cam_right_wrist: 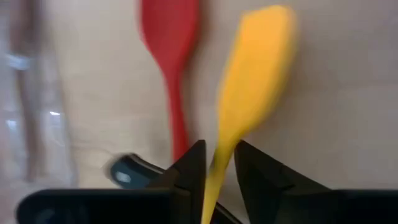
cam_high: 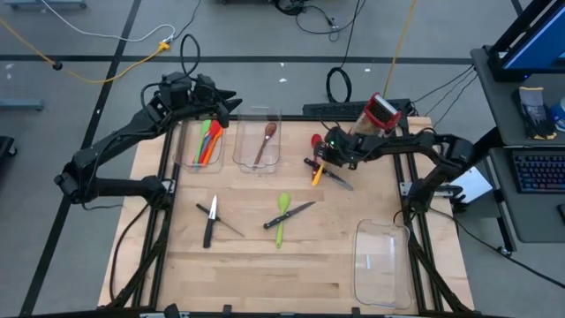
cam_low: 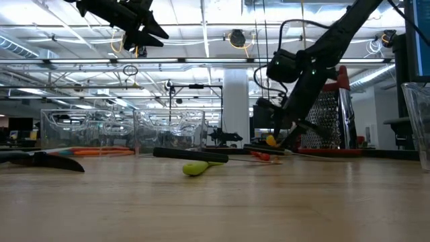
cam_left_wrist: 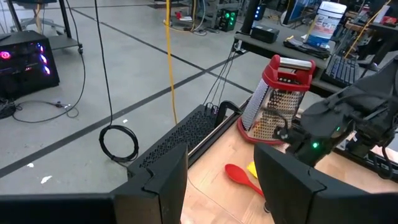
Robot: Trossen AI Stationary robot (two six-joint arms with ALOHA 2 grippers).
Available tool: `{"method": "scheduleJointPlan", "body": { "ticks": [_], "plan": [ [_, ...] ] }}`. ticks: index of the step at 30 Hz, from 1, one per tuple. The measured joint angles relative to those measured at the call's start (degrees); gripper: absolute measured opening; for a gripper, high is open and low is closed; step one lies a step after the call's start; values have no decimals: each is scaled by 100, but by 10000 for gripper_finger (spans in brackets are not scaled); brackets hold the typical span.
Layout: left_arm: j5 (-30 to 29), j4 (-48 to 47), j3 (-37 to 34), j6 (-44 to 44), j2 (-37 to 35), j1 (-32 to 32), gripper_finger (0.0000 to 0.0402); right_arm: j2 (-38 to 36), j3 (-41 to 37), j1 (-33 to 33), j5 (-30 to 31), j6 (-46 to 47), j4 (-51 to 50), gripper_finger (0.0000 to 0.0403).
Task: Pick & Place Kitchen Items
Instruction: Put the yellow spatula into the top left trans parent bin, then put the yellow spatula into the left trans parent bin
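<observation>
Wooden tabletop (cam_high: 265, 265) in a workshop, seen from above, with the kitchen items scattered across it. Near its far right side a yellow spatula (cam_right_wrist: 249, 87) lies beside a red spoon (cam_right_wrist: 168, 56), with a black-handled knife (cam_high: 334, 177) just beside them. The right tool (cam_right_wrist: 216, 165) is down at the tabletop, its two dark fingers closed on the yellow spatula's handle. A red-and-silver box grater (cam_high: 381, 112) stands just behind that arm. Toward the middle lie a green spoon (cam_high: 282, 212) and two more knives. At the far edge, one clear bin (cam_high: 259, 140) holds a wooden spoon (cam_high: 265, 141), and another holds bright utensils. The left tool (cam_left_wrist: 217, 180) hangs above that second bin, fingers apart, holding nothing.
</observation>
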Motion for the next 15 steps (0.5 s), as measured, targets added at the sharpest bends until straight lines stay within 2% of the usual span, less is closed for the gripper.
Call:
{"method": "scheduleJointPlan", "body": {
  "ticks": [7,12,15],
  "plan": [
    [0,0,0,-3,0,0,189,-653,0,46,297,-252,-13,5],
    [7,1,0,-5,0,-6,189,-948,7,41,313,-363,-106,2],
    [6,3,0,-30,0,-38,189,-954,9,41,109,-557,-139,4]
  ]
}}
